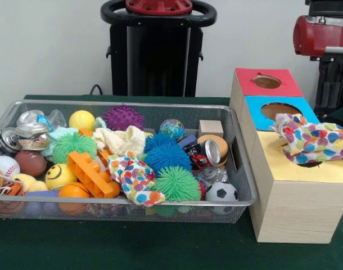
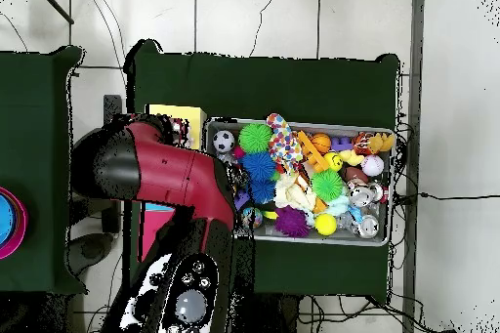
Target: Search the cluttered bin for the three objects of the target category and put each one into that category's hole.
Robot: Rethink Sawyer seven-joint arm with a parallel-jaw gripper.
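The wire mesh bin stands on the green table, full of toys; it also shows in the overhead view. One spotted cloth lies on top of the clutter near the bin's front, and shows in the overhead view. A second spotted cloth lies bunched over the hole in the yellow surround on the wooden box and covers most of it. The red arm hangs over the box's far right. Its black gripper end is behind the box, apart from the cloth. In the overhead view the arm hides part of the box.
The box also carries a red-surrounded hole and a blue-surrounded hole. In the bin lie a cream cloth, spiky balls, an orange brick, cans and a small football.
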